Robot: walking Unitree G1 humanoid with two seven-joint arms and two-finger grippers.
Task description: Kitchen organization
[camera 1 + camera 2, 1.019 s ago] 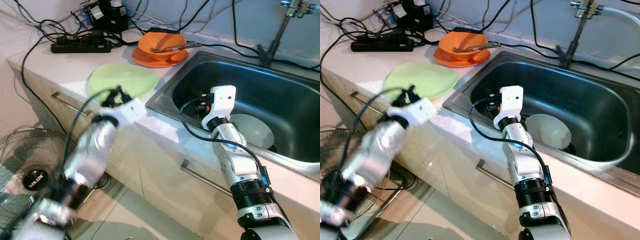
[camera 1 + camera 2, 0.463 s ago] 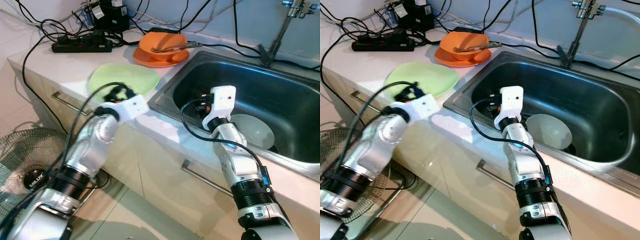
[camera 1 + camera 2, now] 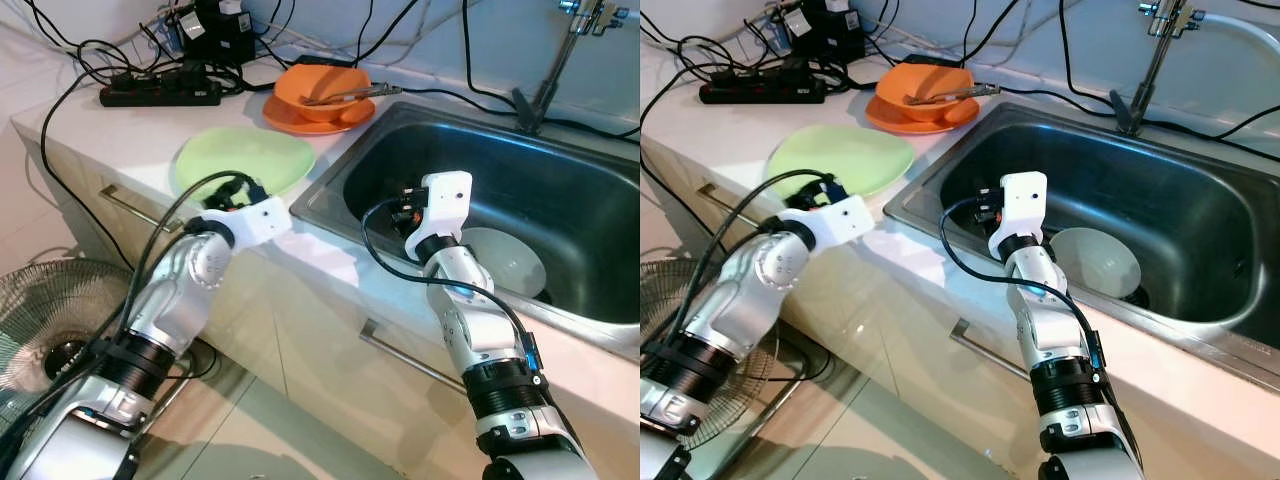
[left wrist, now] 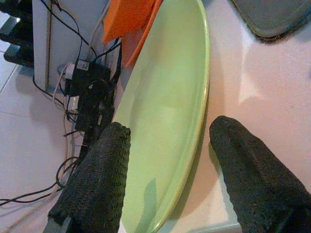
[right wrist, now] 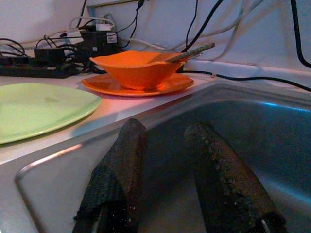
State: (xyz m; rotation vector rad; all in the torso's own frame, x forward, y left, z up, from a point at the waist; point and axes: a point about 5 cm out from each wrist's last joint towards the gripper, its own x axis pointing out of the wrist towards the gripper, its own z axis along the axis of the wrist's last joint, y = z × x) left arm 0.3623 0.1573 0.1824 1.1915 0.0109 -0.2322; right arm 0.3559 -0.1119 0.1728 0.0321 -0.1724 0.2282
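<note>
Straddling the near rim of the green plate [image 4: 165, 121], left gripper [image 4: 170, 160] spread wide, one black finger [image 4: 97, 179] over the plate's face and the other over the pale counter [image 4: 252, 77] just beside the rim; contact with the plate not clear. Beyond those fingers, orange plate [image 3: 305, 115] with an orange bowl [image 3: 322, 88] on it, a utensil [image 3: 350, 95] lying across the bowl, then a black power strip [image 3: 160, 93] and a tangle of cables [image 3: 90, 50] against the wall.

Hanging above the steel sink [image 3: 560, 170], right gripper [image 5: 165, 165] parted on nothing, both fingers [image 5: 218, 179] pointing toward the sink's near-left wall, close to it. Just beside that wrist, down in the basin, a white plate [image 3: 510, 262] lying on the bottom. Past the sink rim ahead of those fingers, the orange bowl and the green plate on the counter. At the far edge of the sink, a faucet [image 3: 560, 50].

Below the left arm, on the floor, a wire-caged fan [image 3: 50, 330]; under the counter, cabinet fronts with metal handles [image 3: 400, 355].
</note>
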